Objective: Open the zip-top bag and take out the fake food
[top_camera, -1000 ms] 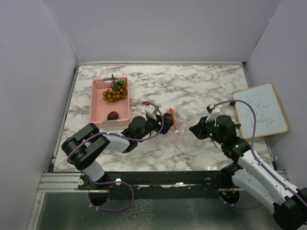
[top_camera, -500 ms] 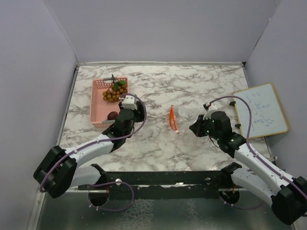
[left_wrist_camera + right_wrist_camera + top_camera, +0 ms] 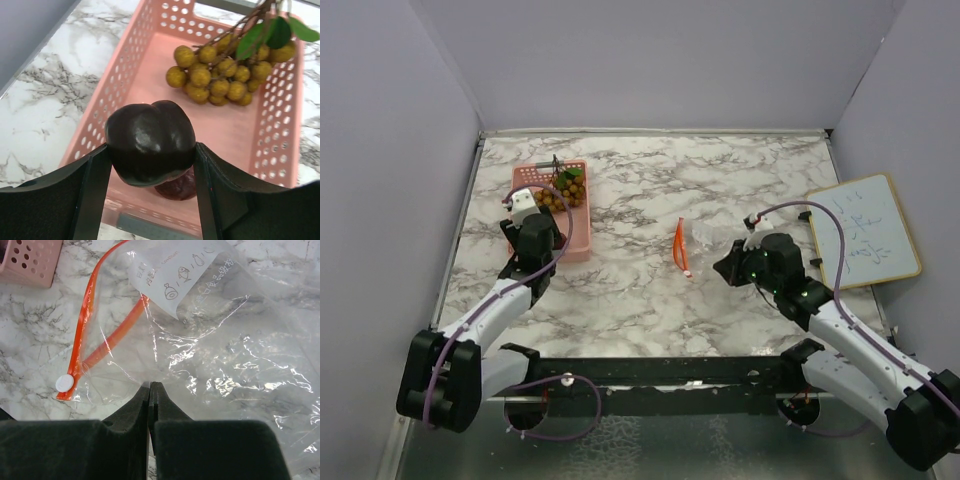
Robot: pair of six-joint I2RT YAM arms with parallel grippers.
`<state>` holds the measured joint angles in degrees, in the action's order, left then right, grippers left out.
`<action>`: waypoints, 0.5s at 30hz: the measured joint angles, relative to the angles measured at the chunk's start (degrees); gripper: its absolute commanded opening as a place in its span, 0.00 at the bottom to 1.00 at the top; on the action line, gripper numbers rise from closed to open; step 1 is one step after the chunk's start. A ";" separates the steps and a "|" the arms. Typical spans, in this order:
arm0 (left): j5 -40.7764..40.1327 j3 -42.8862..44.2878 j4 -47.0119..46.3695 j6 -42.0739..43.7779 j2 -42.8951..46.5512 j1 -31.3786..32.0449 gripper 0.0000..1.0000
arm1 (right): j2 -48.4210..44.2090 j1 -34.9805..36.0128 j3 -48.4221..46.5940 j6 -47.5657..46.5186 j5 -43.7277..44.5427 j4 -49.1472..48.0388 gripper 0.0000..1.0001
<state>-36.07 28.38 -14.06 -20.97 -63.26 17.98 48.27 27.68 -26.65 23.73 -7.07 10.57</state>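
My left gripper [image 3: 151, 156] is shut on a dark maroon round fruit [image 3: 150, 135] and holds it over the near end of the pink basket [image 3: 125, 75]. A second maroon fruit [image 3: 176, 187] lies in the basket right below it. The golden-brown bunch [image 3: 220, 80] lies at the basket's far end. In the top view the left gripper [image 3: 535, 235] is over the basket [image 3: 580, 228]. The zip-top bag [image 3: 215, 345], clear with an orange zip strip [image 3: 87, 310], is held partly up off the table. My right gripper [image 3: 150, 385] is shut, pinching the bag's film at its near edge.
A small whiteboard [image 3: 863, 232] lies at the table's right edge. The bag [image 3: 700, 240] sits mid-table, right of the basket. The marble table [image 3: 720, 170] is enclosed by grey walls on three sides.
My left arm has swung left from beside the bag to over the pink basket, carrying the maroon fruit. The right gripper has stayed pinched on the bag.
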 measured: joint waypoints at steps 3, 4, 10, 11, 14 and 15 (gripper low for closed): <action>2.38 -0.33 -0.07 -0.33 -1.40 -4.39 0.55 | 0.35 0.00 0.46 0.00 -0.70 -0.79 0.01; 3.02 -0.33 -0.28 -0.33 -2.19 -5.42 0.55 | 0.46 0.00 0.50 0.00 -0.92 -0.83 0.01; 7.91 -0.33 -1.31 -0.31 -7.65 -9.86 0.61 | 0.57 0.00 0.50 0.00 -1.38 -1.18 0.01; 8.72 -0.33 -1.51 -0.31 -8.15 -10.21 0.66 | 0.57 0.00 0.50 0.00 -1.38 -1.18 0.01; 10.60 -0.33 -2.14 -0.24 -8.52 -10.73 0.81 | 0.57 0.00 0.50 0.00 -1.40 -1.20 0.01; 11.19 -0.33 -2.34 -0.26 -8.52 -10.78 0.84 | 0.57 0.00 0.50 0.00 -1.42 -1.20 0.01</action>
<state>-24.88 28.05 -16.40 -21.23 -71.79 7.20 48.84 27.68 -26.15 23.73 -8.49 9.37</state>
